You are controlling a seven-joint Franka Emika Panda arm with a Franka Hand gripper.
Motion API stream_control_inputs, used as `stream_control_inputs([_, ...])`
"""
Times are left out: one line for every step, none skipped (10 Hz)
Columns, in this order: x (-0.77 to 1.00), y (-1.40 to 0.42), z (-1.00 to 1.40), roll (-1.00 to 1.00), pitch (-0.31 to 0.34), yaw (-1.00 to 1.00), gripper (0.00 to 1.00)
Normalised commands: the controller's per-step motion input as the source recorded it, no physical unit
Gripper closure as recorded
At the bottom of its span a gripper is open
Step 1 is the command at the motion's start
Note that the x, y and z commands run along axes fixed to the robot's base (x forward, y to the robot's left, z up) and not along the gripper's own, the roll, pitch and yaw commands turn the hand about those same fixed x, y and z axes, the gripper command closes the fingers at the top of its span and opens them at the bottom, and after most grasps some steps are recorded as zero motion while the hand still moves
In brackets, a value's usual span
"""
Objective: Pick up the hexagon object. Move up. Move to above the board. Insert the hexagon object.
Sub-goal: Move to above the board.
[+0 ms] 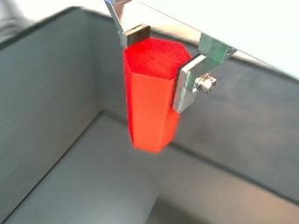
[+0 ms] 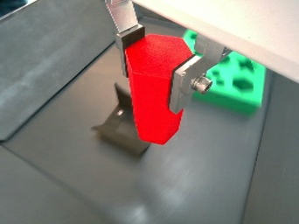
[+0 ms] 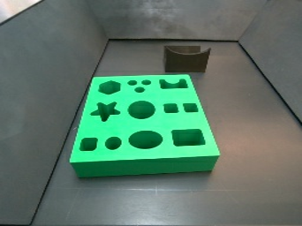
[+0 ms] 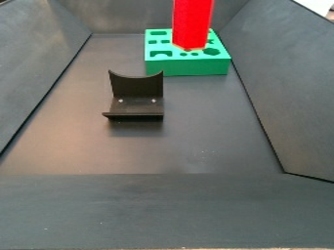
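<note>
In both wrist views my gripper is shut on the hexagon object, a bright red peg. The silver fingers clamp its upper end on two opposite sides. The peg hangs upright, clear of the floor. A side view shows the hexagon object in the air in line with the board, its top and my gripper cut off by the frame edge. The green board lies flat with its shaped holes unfilled. Neither peg nor gripper shows in the side view that looks down on the board.
The dark fixture stands on the floor apart from the board, below and beside the hanging peg. Sloped grey walls close in the workspace on all sides.
</note>
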Motion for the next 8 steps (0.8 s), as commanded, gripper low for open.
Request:
stream_control_inputs([-0.07, -1.00, 0.12, -0.02, 0.377, 0.95, 1.00])
stream_control_inputs([-0.07, -1.00, 0.12, -0.01, 0.235, 0.57, 1.00])
stream_control_inputs([-0.06, -1.00, 0.12, 0.01, 0.152, 0.34, 1.00])
stream_control_inputs([-0.07, -1.00, 0.13, 0.02, 0.087, 0.20, 1.00])
stream_control_inputs([-0.07, -1.00, 0.13, 0.01, 0.038, 0.11, 1.00])
stream_control_inputs([-0.07, -1.00, 0.13, 0.01, 0.012, 0.05, 1.00])
stream_control_inputs([-0.07, -1.00, 0.13, 0.01, -0.001, 0.03, 1.00])
stream_control_inputs([-0.07, -1.00, 0.14, -0.01, -0.002, 0.01, 1.00])
